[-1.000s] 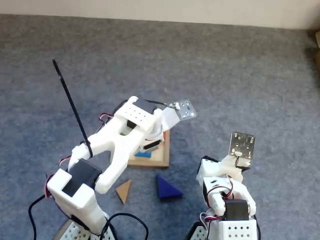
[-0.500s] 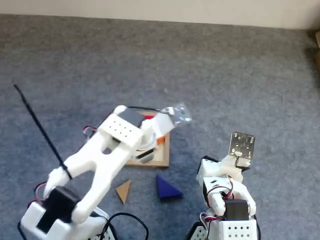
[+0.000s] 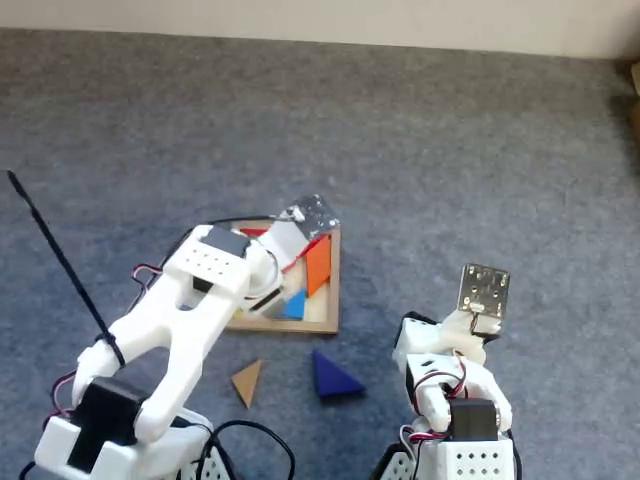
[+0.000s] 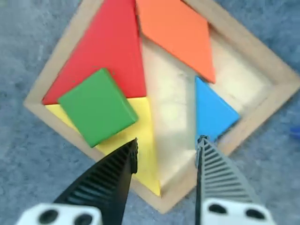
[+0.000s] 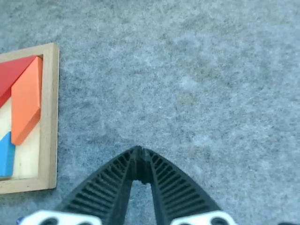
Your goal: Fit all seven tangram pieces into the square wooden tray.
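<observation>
The square wooden tray (image 4: 171, 108) holds a red triangle (image 4: 108, 51), an orange parallelogram (image 4: 176, 30), a yellow triangle (image 4: 143, 157) and a small light-blue triangle (image 4: 212, 112). A green square (image 4: 97, 106) lies tilted on top of the red and yellow pieces. My left gripper (image 4: 167, 143) hangs open and empty over the tray's bare middle strip. On the carpet in front of the tray (image 3: 334, 292) lie a tan triangle (image 3: 246, 381) and a dark blue triangle (image 3: 333, 376). My right gripper (image 5: 139, 152) is shut and empty above bare carpet, to the right of the tray (image 5: 49, 117).
Grey carpet surrounds the tray on all sides. The left arm (image 3: 195, 300) covers the tray's left part in the high view. A thin black rod (image 3: 55, 250) sticks up from that arm. The right arm (image 3: 450, 375) sits folded at the front right.
The left arm has swung left and pulled back, so its wrist now sits over the tray and the orange and light-blue pieces show. The right arm has not moved.
</observation>
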`<state>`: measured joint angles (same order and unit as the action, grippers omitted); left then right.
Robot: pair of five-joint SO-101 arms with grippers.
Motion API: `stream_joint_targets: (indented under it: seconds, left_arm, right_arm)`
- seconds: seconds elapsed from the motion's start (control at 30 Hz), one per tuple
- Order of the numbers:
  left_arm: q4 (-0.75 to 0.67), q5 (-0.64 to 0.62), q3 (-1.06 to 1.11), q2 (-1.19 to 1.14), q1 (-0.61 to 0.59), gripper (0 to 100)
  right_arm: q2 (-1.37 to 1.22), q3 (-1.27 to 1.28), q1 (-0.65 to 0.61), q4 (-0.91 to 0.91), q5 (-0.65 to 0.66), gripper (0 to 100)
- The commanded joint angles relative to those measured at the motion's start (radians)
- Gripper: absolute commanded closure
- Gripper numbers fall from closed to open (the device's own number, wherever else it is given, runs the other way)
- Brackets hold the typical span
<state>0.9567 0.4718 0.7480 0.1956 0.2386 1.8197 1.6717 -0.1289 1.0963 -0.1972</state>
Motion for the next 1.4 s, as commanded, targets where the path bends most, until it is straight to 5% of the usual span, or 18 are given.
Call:
stream_joint_targets:
  seconds: [0.0,0.23,0.6,1.37]
  left_arm:
    - [-0.023,-0.009,-0.002,0.038,-0.01,79]
    - [-0.08,-0.009,0.038,0.045,-0.012,79]
    - [0.041,-0.069,0.013,0.143,-0.002,79]
    - [-0.048,-0.072,0.004,-0.025,-0.01,79]
  right_arm:
    - [0.021,0.122,0.012,-0.016,0.014,99.0]
    - [0.021,0.122,0.012,-0.016,0.014,99.0]
    - [0.022,0.122,0.013,-0.016,0.014,99.0]
    - [0.022,0.122,0.013,-0.016,0.014,99.0]
